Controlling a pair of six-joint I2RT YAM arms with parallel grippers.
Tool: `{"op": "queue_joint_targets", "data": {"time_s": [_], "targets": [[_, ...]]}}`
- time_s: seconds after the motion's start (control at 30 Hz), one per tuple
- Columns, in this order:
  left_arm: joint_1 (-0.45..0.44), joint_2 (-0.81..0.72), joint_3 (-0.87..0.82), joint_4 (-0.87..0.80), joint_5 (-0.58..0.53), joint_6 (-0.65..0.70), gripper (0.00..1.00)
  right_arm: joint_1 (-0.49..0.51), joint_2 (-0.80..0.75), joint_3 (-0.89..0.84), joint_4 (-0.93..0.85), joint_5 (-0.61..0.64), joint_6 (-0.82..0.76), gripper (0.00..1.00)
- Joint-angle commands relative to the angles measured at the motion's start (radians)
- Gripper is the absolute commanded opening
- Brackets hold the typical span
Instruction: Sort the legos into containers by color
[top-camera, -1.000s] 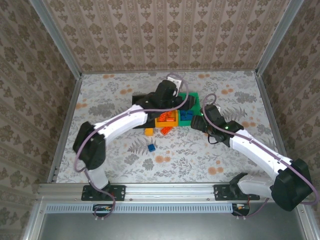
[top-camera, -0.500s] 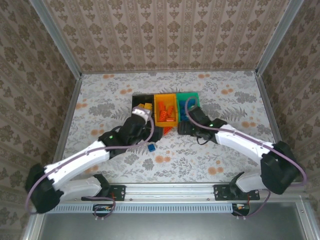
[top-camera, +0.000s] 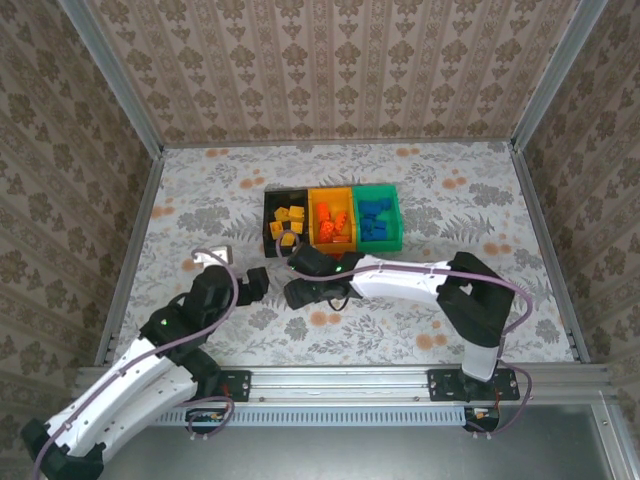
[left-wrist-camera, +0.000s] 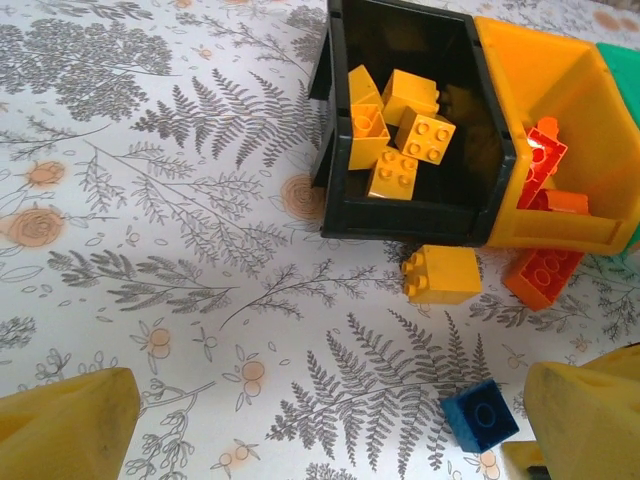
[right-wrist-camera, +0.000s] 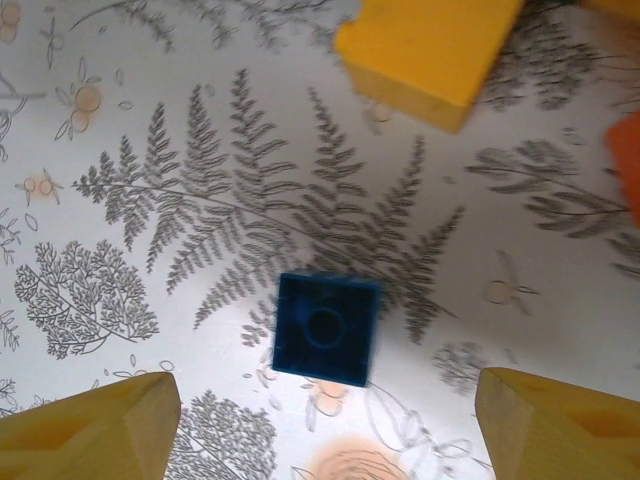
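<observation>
**Changed in the last half second**
- Left gripper (top-camera: 255, 280): pulled back from the black bin (top-camera: 269, 212) toward the near left. Its jaws are spread wide and hold nothing.
- Right gripper (top-camera: 300, 292): swung left from in front of the green bin (top-camera: 396, 215). You now have it above the loose blue brick (right-wrist-camera: 327, 328), its fingers (right-wrist-camera: 100, 425) open on either side and clear of the brick.

**Location**
- The blue brick lies on the table (left-wrist-camera: 150, 200), near a yellow brick (left-wrist-camera: 442, 273) and an orange-red brick (left-wrist-camera: 542, 277).
- Those two bricks lie just in front of the bins.
- The orange-yellow bin (top-camera: 331, 191) stands between the black and green ones.

**Obscured**
- From overhead, the right gripper covers the blue brick.
- The right wrist view cuts off the yellow brick at its top edge.
</observation>
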Motion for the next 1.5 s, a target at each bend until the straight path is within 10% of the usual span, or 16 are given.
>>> {"op": "queue_joint_targets", "data": {"time_s": [0.0, 0.43, 1.0, 1.47], "targets": [[0.013, -0.029, -0.01, -0.06, -0.021, -0.031, 1.0, 0.014, 0.062, 0.063, -0.076, 0.047, -0.023, 0.77], [0.031, -0.039, -0.038, -0.058, 0.003, -0.038, 1.0, 0.03, 0.182, 0.108, -0.094, 0.139, -0.022, 0.54], [0.043, -0.013, -0.078, 0.002, 0.064, -0.044, 1.0, -0.015, -0.022, -0.042, -0.027, 0.182, -0.007, 0.33], [0.05, 0.073, -0.097, 0.097, 0.113, -0.05, 1.0, -0.349, -0.303, -0.141, -0.092, 0.198, -0.047, 0.34]]}}
